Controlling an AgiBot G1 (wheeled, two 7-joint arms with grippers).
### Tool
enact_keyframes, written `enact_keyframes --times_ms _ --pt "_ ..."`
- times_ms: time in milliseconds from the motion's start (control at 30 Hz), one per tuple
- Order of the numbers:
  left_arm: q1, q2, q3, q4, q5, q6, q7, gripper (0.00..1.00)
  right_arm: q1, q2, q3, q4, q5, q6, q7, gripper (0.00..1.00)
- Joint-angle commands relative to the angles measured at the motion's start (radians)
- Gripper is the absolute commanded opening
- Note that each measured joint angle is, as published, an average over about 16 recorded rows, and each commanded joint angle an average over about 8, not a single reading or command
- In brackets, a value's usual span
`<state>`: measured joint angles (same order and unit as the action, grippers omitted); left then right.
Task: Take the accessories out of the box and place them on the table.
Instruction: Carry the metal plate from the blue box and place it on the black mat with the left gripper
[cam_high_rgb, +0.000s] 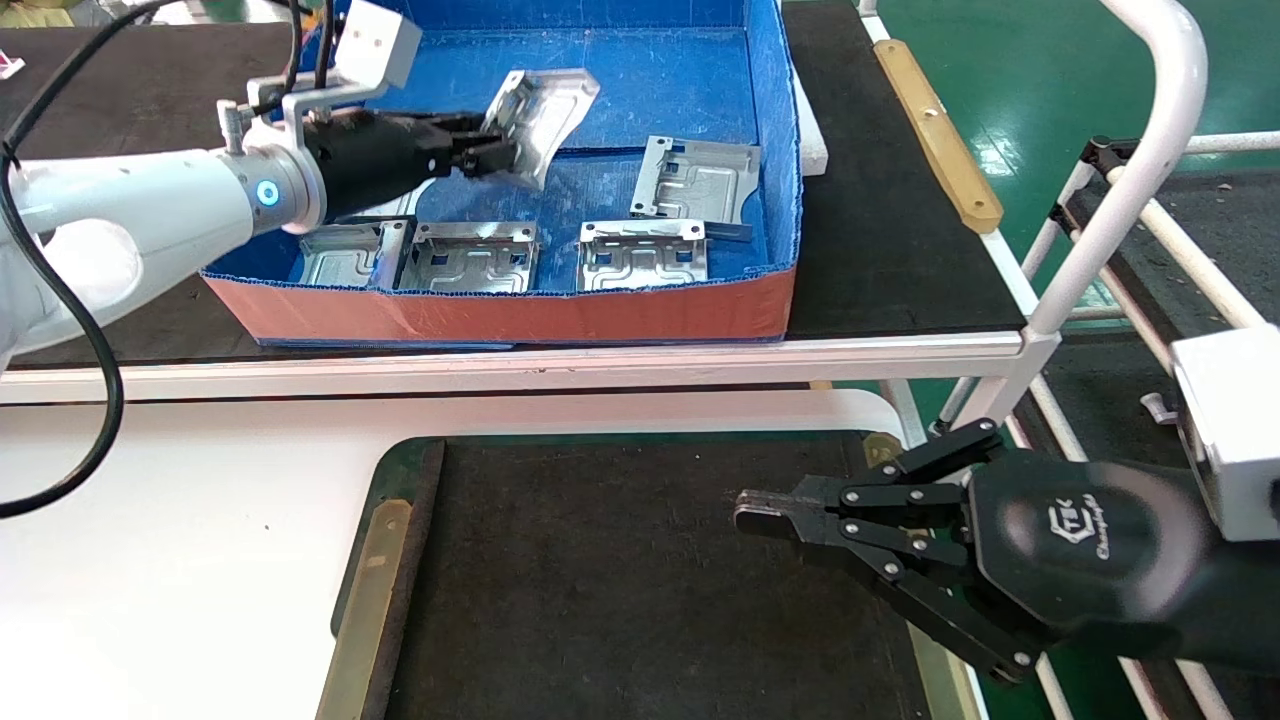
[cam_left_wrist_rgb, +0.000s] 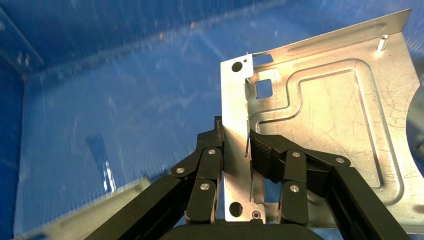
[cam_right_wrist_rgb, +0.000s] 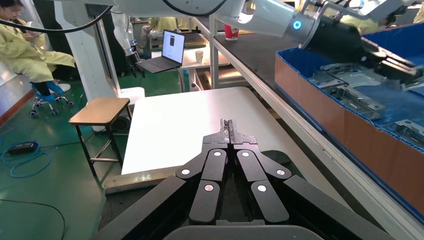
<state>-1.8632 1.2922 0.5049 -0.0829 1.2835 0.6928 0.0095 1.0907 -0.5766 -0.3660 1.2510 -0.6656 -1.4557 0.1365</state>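
The box, blue inside and orange-red outside, stands on the far bench. My left gripper is inside it, shut on the bent edge of a silvery bracket and holding it tilted up off the box floor; the same bracket fills the left wrist view, pinched between the pads. Other brackets lie flat in the box: one at the right, two along the front wall, and one partly hidden under my arm. My right gripper is shut and empty above the black-matted table.
The white-framed bench carries the box. A white surface lies left of the table. White tube rails and a side rack stand at the right. In the right wrist view, a stool and a seated person are beyond the white surface.
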Motion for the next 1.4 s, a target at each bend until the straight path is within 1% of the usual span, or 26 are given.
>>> enact_keyframes --times_ms 33,167,367,633,867,1133,1400 --pt "-0.006 0.002 0.000 -0.007 0.000 -0.001 -0.006 0.00 0.000 0.000 0.000 0.000 0.000 0.000 0.000 0.00" --pt "-0.011 -0.004 0.000 -0.033 -0.001 0.025 -0.001 0.00 0.000 0.000 0.000 0.000 0.000 0.000 0.000 0.00" --pt "-0.005 -0.041 -0.006 -0.088 -0.013 0.119 0.042 0.00 0.000 0.000 0.000 0.000 0.000 0.000 0.000 0.00" --pt "0.017 -0.106 -0.037 -0.142 -0.062 0.252 0.153 0.00 0.000 0.000 0.000 0.000 0.000 0.000 0.000 0.00" --pt "0.015 -0.160 -0.068 -0.167 -0.110 0.380 0.264 0.00 0.000 0.000 0.000 0.000 0.000 0.000 0.000 0.00" --pt "-0.005 -0.218 -0.068 -0.168 -0.120 0.561 0.347 0.00 0.000 0.000 0.000 0.000 0.000 0.000 0.000 1.00" --pt "0.008 -0.292 -0.047 -0.185 -0.104 0.733 0.368 0.00 0.000 0.000 0.000 0.000 0.000 0.000 0.000 1.00"
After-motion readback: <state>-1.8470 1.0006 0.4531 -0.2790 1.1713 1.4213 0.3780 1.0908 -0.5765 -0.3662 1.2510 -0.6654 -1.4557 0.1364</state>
